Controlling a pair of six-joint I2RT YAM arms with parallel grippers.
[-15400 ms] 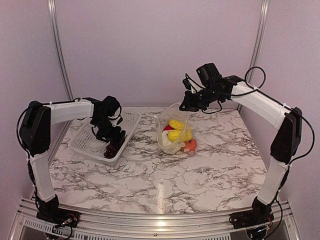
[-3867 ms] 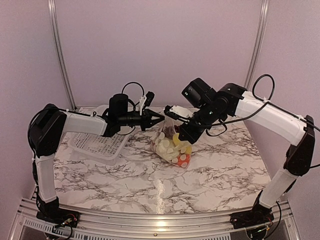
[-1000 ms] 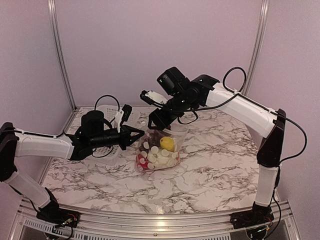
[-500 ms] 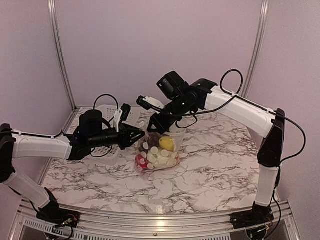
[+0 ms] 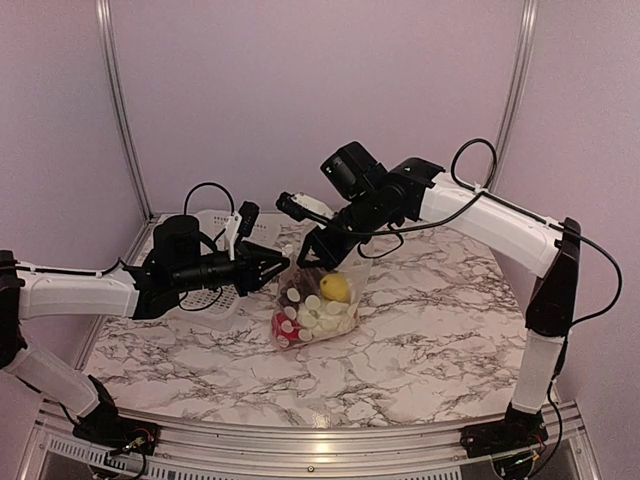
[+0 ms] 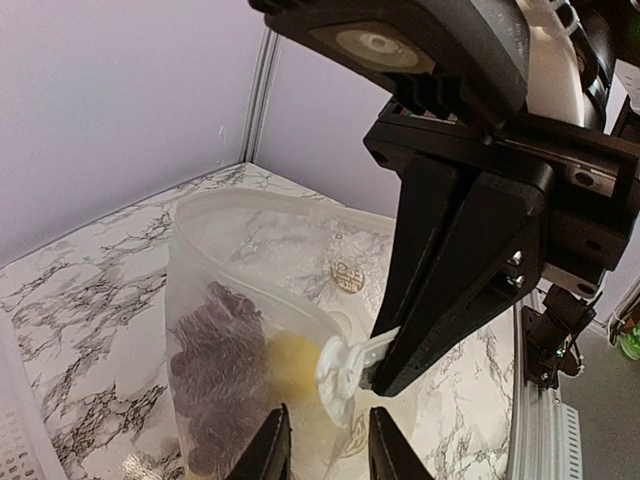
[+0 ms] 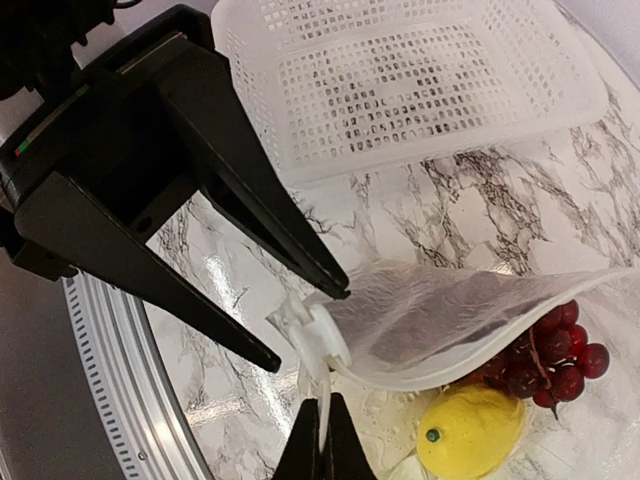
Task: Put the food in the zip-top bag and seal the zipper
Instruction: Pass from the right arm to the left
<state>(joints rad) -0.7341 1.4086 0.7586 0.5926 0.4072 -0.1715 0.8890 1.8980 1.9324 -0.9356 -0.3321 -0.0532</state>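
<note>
The clear zip-top bag (image 5: 318,300) hangs just above the table with food inside: a yellow fruit (image 7: 470,445), purple grapes (image 7: 552,358), white pieces (image 5: 318,316) and something red (image 5: 281,326). Its zipper (image 7: 480,352) curves along the mouth, which gapes, and ends in a white slider (image 7: 318,335). My right gripper (image 7: 322,440) is shut on the bag's edge right below that slider. My left gripper (image 6: 328,452) faces it from the left with its fingers (image 7: 255,215) apart on either side of the slider, touching nothing. In the left wrist view the grapes (image 6: 215,385) show through the film.
A white perforated basket (image 5: 216,232) sits at the back left, behind my left arm. The marble table (image 5: 440,330) ends in a metal rail (image 5: 320,440) at the near edge. Purple walls close the back and sides.
My left gripper has let go of the bag's corner and opened. My right gripper is still shut on the edge by the slider. The bag has barely shifted.
</note>
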